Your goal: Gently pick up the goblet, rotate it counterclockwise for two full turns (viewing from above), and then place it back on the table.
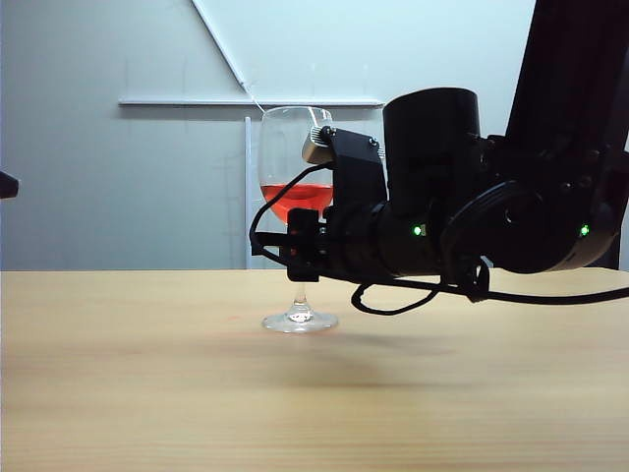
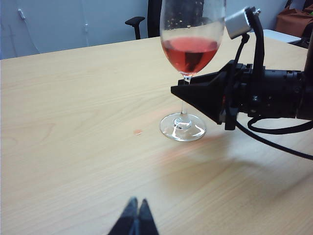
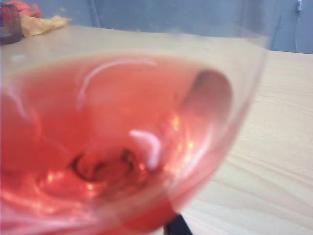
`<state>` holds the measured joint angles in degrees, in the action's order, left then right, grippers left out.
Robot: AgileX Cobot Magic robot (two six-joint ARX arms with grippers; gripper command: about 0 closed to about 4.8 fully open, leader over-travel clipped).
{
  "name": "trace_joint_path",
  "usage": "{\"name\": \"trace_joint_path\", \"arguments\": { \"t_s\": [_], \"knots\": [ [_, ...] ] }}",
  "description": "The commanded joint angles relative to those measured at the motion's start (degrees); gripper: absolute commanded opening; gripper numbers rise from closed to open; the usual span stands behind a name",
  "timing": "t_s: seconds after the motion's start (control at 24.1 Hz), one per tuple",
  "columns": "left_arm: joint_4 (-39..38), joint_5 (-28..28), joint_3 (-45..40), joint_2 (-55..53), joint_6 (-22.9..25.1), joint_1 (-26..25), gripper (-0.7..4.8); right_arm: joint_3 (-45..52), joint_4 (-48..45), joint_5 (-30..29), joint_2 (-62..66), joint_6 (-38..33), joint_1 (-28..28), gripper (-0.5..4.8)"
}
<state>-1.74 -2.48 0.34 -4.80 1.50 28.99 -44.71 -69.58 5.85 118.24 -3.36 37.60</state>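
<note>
The goblet (image 1: 295, 187) stands upright on the table (image 1: 147, 374), red liquid in its clear bowl, round foot flat on the wood. My right gripper (image 1: 295, 248) reaches in level from the right at stem height, just under the bowl. In the left wrist view its black fingers (image 2: 195, 93) form a wedge across the thin stem of the goblet (image 2: 190, 49); how tightly they close on it does not show. The right wrist view is filled by the goblet's bowl (image 3: 112, 147), with one dark fingertip (image 3: 177, 227) below it. My left gripper (image 2: 136, 201) hovers shut and empty, well short of the glass.
A black cable (image 1: 393, 300) loops under the right wrist, close to the tabletop. A small reddish spot (image 2: 138, 131) marks the wood near the goblet's foot. A chair (image 2: 135, 22) stands beyond the far table edge. Crumpled cloth (image 3: 44, 24) lies at the far end.
</note>
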Motion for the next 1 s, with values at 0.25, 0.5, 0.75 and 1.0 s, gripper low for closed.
{"name": "trace_joint_path", "arguments": {
  "t_s": [0.25, 0.5, 0.75, 1.0],
  "knots": [
    [0.5, -0.2, 0.2, 0.0, 0.0, 0.0, -0.05, -0.2, -1.5, 0.1, -0.2, -2.6, 0.0, 1.33],
    [0.5, -0.2, 0.2, 0.0, 0.0, 0.0, -0.05, -0.2, -2.7, 0.1, -0.2, -2.6, 0.0, 0.78],
    [0.5, -0.2, 0.2, 0.0, 0.0, 0.0, -0.05, -0.2, -3.1, 0.1, -0.2, -2.6, 0.0, 0.28],
    [0.5, -0.2, 0.2, 0.0, 0.0, 0.0, -0.05, -0.2, -3.7, 0.0, -0.2, -2.6, 0.1, -0.05]
  ]
}}
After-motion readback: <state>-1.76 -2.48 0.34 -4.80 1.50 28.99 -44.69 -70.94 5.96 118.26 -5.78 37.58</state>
